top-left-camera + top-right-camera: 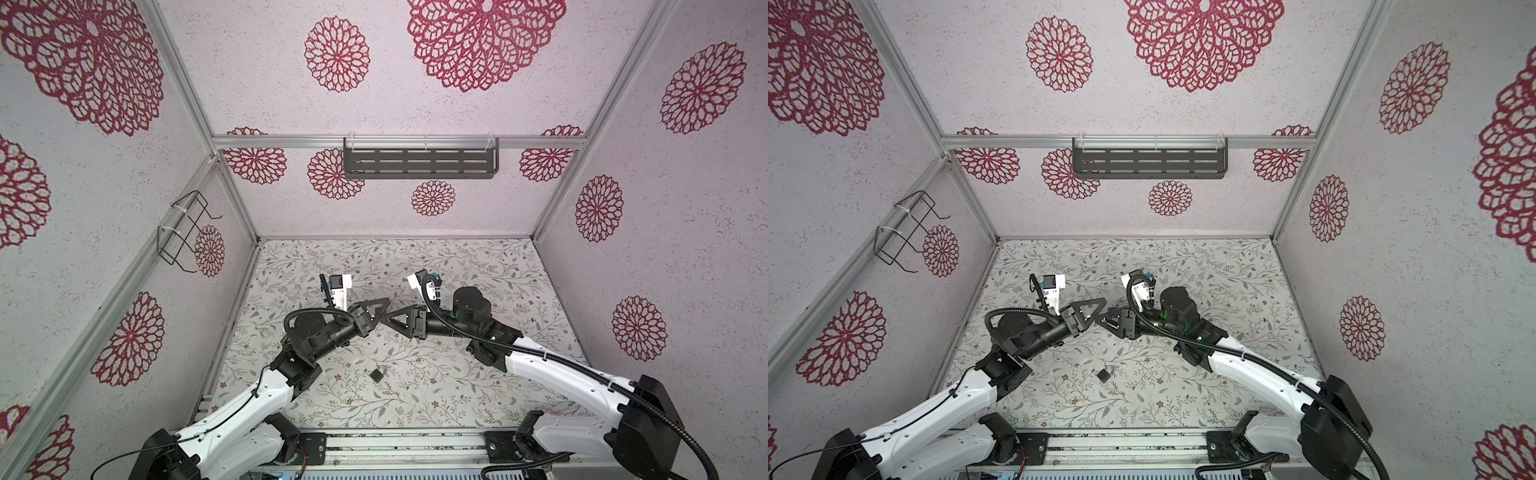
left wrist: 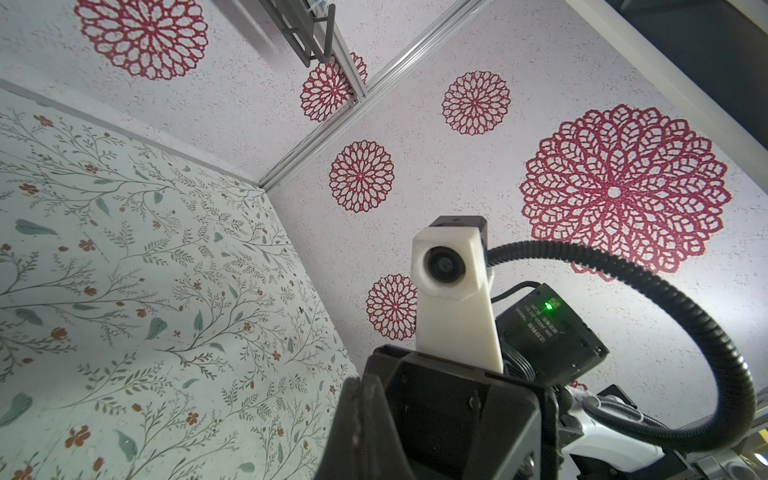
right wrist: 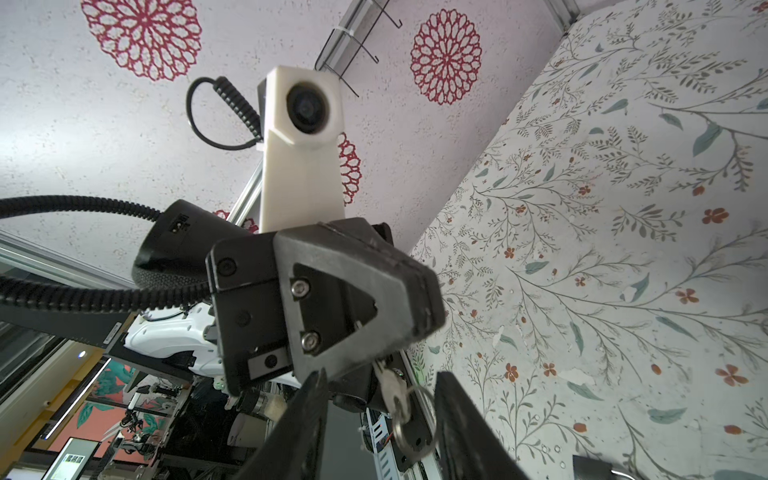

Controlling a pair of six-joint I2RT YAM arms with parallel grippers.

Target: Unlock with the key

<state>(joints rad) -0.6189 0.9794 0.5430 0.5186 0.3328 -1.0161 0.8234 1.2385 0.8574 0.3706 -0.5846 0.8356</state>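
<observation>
The key [image 3: 392, 392] hangs from the tip of my left pincer [image 3: 415, 326], whose jaws are clamped together on its upper end. The key ring [image 3: 399, 432] dangles free beneath it. My right pincer [image 3: 381, 374] faces the left one tip to tip, raised above the table. Its two fingers [image 3: 309, 415] are spread apart, one on either side of the key and clear of it. The padlock [image 1: 377, 374] lies on the floral table [image 1: 457, 395], toward the arm bases and well apart from both pincers. I cannot tell whether its shackle is latched.
</observation>
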